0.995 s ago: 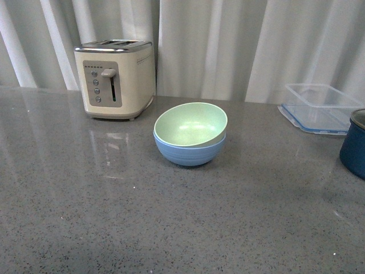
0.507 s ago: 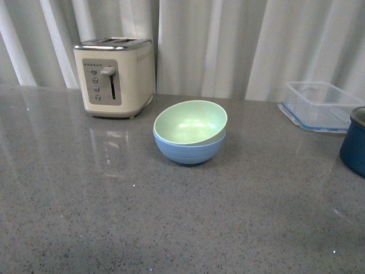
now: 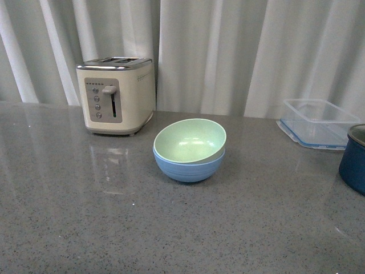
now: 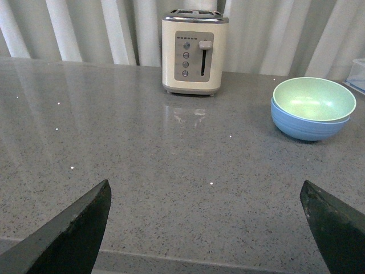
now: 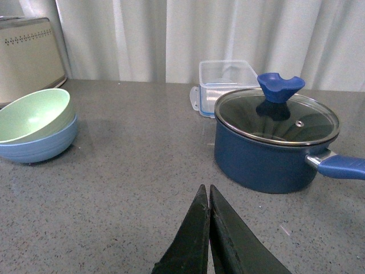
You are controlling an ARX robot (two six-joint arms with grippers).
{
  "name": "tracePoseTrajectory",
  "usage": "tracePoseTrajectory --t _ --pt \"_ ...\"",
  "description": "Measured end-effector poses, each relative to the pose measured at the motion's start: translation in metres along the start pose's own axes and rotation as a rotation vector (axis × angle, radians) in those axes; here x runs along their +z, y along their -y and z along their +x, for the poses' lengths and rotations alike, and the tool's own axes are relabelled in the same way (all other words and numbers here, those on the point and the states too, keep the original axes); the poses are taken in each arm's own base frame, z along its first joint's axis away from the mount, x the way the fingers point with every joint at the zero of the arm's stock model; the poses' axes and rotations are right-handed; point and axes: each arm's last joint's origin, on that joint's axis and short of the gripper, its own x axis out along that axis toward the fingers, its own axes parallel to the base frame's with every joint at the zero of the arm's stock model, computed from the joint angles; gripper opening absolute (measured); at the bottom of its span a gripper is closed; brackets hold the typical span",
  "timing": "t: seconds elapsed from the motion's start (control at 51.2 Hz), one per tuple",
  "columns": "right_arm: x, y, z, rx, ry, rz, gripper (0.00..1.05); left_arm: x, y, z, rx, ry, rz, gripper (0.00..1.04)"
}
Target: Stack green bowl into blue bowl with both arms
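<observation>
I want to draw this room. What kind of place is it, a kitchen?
Probably a kitchen counter, or a set made to look like one. A cream toaster stands on a grey speckled countertop, and a dark blue pot with a glass lid sits near a clear food container. Pale curtains hang behind.

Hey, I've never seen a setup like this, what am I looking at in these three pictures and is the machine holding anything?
This is a robot with two arms, each ending in a two-fingered gripper. One picture comes from a camera on its body, the other two from cameras on its wrists. On the grey counter the green bowl sits inside the blue bowl. Around them stand a cream toaster, a clear container and a dark blue pot with a glass lid. The left gripper is open and empty. The right gripper has its fingers pressed together, holding nothing. Neither touches the bowls.
</observation>
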Motion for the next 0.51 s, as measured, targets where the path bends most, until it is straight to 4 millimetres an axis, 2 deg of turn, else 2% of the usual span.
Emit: tracePoseTrajectory --t 0.195,0.507 --pt "-0.011 0.0 -0.009 0.0 -0.002 0.0 0.01 0.0 0.0 0.0 0.0 0.0 0.0 0.98" --pt "-0.008 0.0 -0.02 0.0 0.013 0.0 0.01 0.0 0.0 0.0 0.0 0.0 0.0 0.98"
